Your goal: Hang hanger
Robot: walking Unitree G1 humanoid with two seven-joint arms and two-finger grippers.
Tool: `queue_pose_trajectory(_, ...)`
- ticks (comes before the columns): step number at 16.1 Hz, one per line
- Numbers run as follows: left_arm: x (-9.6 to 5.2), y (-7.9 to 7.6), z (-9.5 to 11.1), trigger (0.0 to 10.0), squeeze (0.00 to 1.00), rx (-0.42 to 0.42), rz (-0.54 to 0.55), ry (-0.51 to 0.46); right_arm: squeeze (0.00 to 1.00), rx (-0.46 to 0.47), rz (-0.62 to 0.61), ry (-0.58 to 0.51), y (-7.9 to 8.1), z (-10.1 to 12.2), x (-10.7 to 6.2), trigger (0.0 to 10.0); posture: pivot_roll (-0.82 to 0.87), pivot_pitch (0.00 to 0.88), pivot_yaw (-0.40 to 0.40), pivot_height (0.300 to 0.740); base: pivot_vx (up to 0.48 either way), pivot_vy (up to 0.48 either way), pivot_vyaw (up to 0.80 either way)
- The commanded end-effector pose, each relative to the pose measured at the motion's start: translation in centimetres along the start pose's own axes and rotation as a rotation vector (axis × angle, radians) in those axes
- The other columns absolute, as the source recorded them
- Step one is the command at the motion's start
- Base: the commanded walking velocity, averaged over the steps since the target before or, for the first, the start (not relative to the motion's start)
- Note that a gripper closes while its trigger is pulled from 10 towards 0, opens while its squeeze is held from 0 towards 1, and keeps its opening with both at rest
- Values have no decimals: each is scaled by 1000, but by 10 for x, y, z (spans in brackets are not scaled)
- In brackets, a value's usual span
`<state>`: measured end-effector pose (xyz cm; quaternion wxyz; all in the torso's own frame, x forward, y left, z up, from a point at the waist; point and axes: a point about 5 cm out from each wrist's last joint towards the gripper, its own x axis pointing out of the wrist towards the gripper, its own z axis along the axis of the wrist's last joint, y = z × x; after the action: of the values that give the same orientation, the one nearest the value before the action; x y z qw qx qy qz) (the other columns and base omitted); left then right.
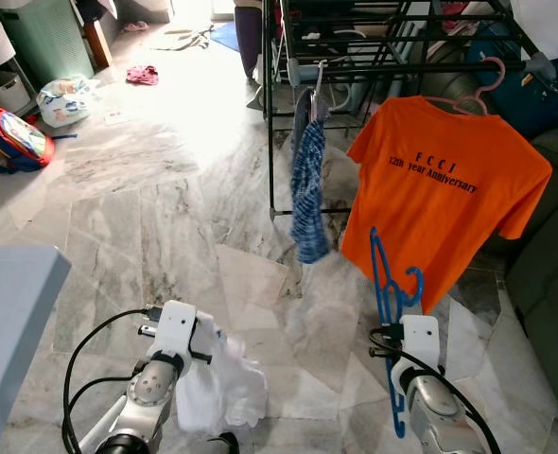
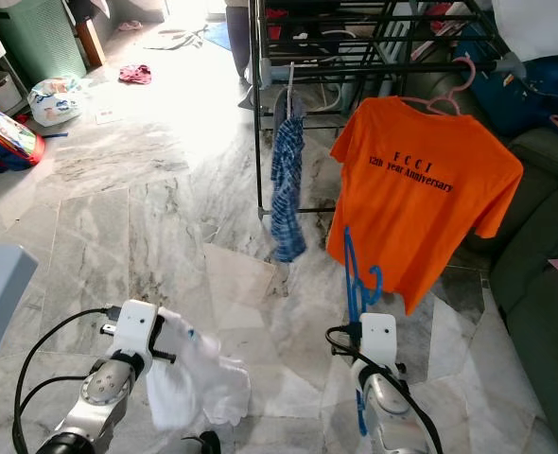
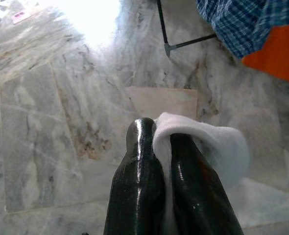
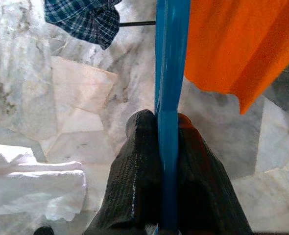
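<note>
Down low on the right side, the blue hanger (image 1: pixel 390 303) is pinched between the two black fingers (image 4: pixel 134 186) of the right hand (image 4: pixel 166 122), sticking up pretty much upright with its hook out to the right. From the head camera its upper part sits right in front of the lower edge of the orange T-shirt (image 1: pixel 444 189), though you can't tell if they're actually touching. The right wrist view shows the blue bar running straight up from between the fingers, clamped tight.

That orange shirt has dark lettering across it and hangs on a pink hanger (image 1: pixel 482 90) from the black drying rack (image 1: pixel 355 43). Just to its left, a blue plaid garment (image 1: pixel 307 184) dangles from the same rack, hem close to the floor.

Over on the other side, the left hand (image 3: pixel 156 132) is clenched on a white cloth (image 1: pixel 217 378), which bunches up around the fingertips and droops down next to the silver arm. Black cables loop off both wrists.

Everything's over a grey-and-white marble floor (image 1: pixel 165 218) with a strong glare patch further back. Way off on the left there's a red and blue bag (image 1: pixel 9 140), a white plastic bag (image 1: pixel 66 99) near it, and a small pinkish-red rag (image 1: pixel 144 74) lying on the tiles. A green cabinet (image 1: pixel 43 33) stands in the far corner, a dark sofa (image 1: pixel 549 274) runs along the right edge, and a pale blue-grey surface (image 1: pixel 9 322) pokes in at the near left.
</note>
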<state>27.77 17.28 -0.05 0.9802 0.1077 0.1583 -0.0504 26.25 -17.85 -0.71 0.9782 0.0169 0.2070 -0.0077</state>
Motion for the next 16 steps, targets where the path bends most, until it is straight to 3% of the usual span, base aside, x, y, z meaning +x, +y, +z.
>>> queue_pose_trajectory(1, 0, 2, -1, 10000, 0, -11, 26, 10, 0, 4, 2, 2, 1, -2, 0, 10000, 99, 177, -5, 740, 0, -244, 0)
queue_pose_trajectory(12, -1, -5, -2, 10000, 0, -25, 5, -4, 0, -34, 46, -15, 4, 1, 2, 10000, 95, 187, -21, 740, 0, -445, 0)
queue_pose_trajectory(16, -3, 1, -6, 10000, 0, -61, 30, 16, 0, -32, 53, -5, 5, -1, 2, 10000, 99, 193, -19, 740, 0, 0, 0)
